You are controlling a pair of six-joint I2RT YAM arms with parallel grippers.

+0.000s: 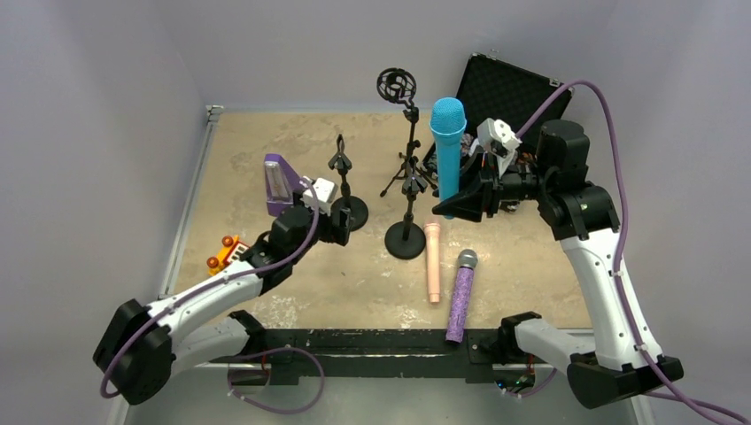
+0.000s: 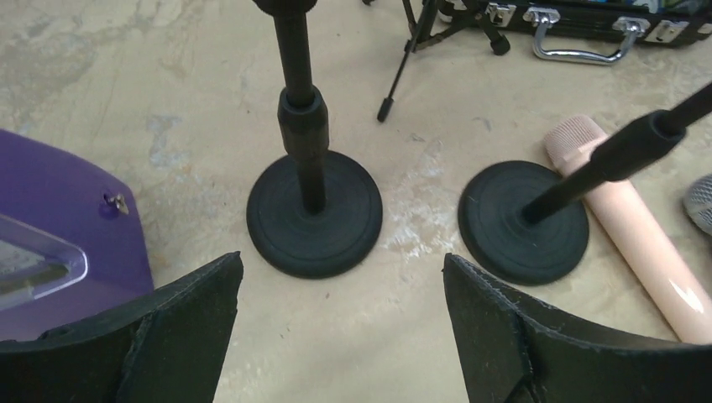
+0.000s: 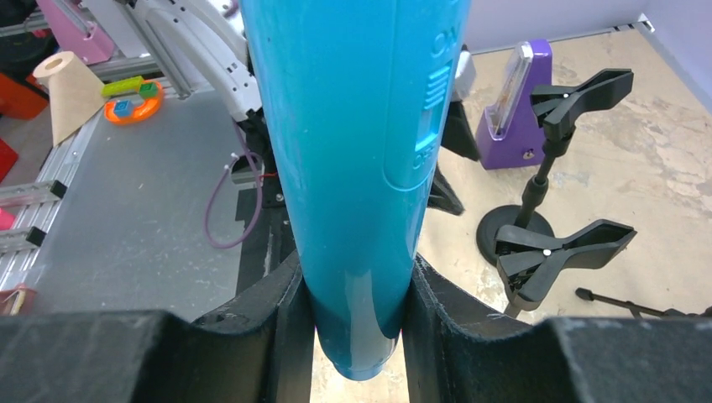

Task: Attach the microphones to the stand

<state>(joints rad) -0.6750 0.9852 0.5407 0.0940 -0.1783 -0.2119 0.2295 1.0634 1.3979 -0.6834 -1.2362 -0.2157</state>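
Turquoise glossy plastic, the smooth cylindrical blue microphone (image 3: 353, 168) stands upright at one o'clock of the tall stand's disc base (image 1: 406, 240), its tail clenched in the right gripper (image 3: 357, 311). The matte peach microphone (image 1: 432, 261) and the glittery purple microphone (image 1: 460, 297) lie at four o'clock. The left gripper (image 2: 342, 262) is spread wide and holds nothing, with the short stand's ridged round foot (image 2: 314, 214) at its two o'clock.
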